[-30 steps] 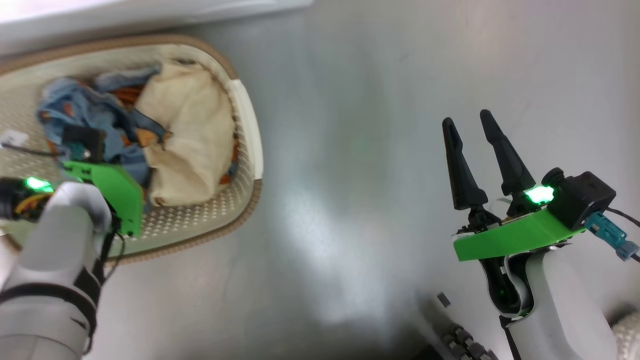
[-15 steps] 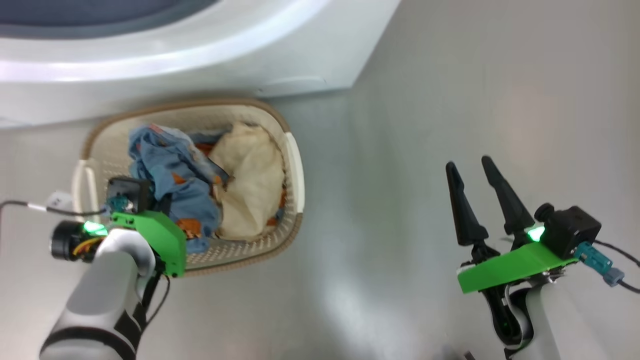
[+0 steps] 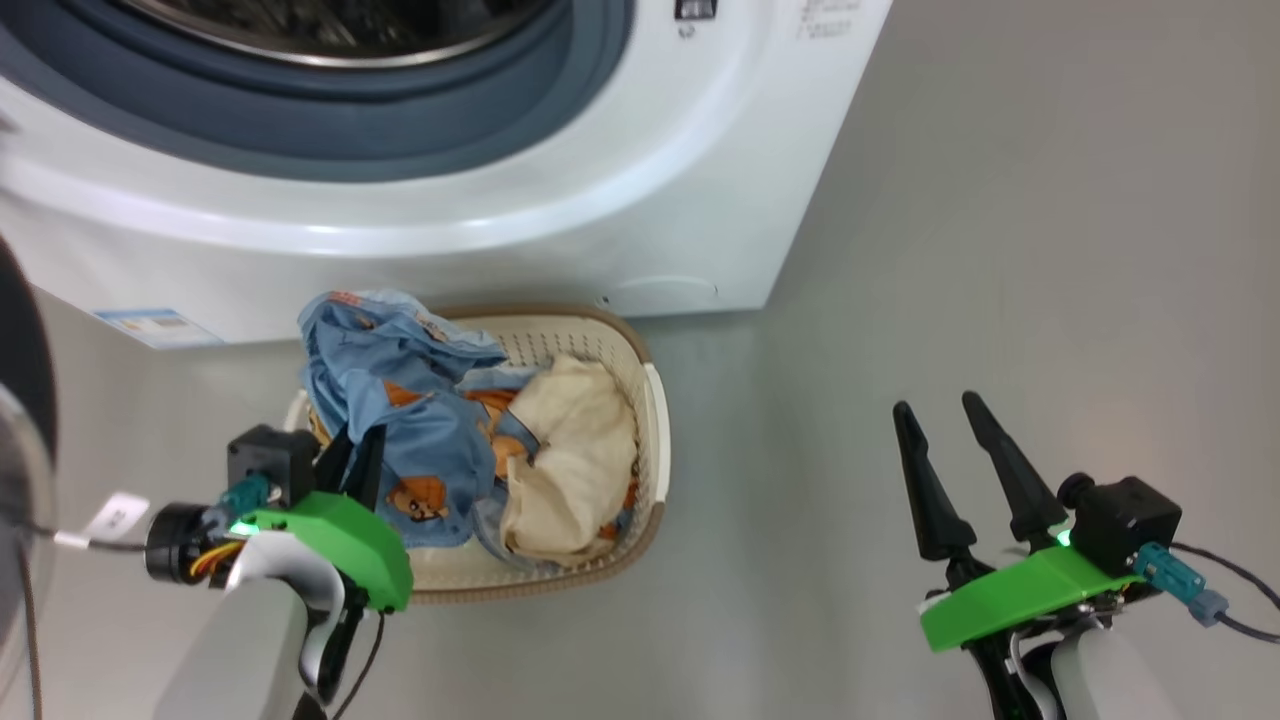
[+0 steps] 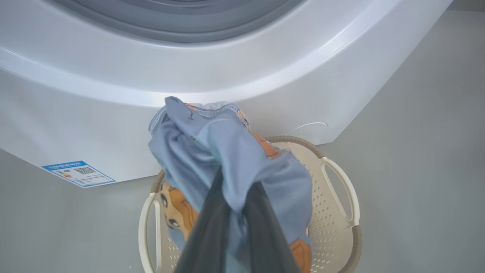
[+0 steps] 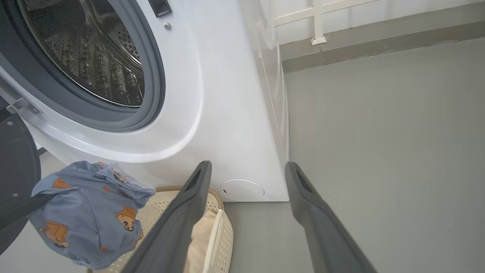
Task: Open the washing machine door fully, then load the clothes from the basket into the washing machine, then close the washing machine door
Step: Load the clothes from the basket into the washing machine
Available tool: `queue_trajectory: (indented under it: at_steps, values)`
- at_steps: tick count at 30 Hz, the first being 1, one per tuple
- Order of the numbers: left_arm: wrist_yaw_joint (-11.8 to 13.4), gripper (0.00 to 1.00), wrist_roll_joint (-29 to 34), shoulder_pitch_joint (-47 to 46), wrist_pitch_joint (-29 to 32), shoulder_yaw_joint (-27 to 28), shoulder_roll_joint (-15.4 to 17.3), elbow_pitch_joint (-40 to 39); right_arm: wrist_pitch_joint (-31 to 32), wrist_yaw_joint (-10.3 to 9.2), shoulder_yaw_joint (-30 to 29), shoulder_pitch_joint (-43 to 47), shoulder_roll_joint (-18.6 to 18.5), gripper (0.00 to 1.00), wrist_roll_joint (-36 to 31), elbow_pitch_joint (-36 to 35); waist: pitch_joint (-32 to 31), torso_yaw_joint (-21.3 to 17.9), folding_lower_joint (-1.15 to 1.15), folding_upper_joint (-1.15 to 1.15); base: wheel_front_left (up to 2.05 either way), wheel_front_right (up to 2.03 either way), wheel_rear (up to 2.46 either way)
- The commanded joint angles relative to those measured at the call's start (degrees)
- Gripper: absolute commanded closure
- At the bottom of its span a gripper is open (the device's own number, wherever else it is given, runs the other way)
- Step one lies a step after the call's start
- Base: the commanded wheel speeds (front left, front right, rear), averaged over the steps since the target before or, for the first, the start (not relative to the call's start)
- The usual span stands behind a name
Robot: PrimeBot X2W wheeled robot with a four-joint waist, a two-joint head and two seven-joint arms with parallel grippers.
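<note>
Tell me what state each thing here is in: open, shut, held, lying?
washing machine door, swung open.
washing machine, drum exposed, no clothes seen inside.
basket, upright on the floor.
light blue garment, lifted over the basket.
cream-white garment, lying in the basket.
left gripper, shut on the light blue garment.
right gripper, open, empty.

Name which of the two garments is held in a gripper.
The blue printed garment, clamped in the left gripper; the cream garment lies loose in the basket.

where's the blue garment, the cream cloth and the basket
blue garment (image 3: pixel 430 440), head view, on its plain blue middle
cream cloth (image 3: pixel 570 450), head view, on its upper bulge
basket (image 3: pixel 656 425), head view, on its white side handle
</note>
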Motion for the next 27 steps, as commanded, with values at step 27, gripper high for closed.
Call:
queue_trajectory:
  at_steps: [27]
  values:
    - [2.21,1.00,2.03,24.89,-0.78,13.79,4.07,-33.89,-0.28,0.10,0.88,7.81,0.06,0.00,-2.86,-0.47,-18.34,1.84,0.00,0.00,0.00,0.00,0.00]
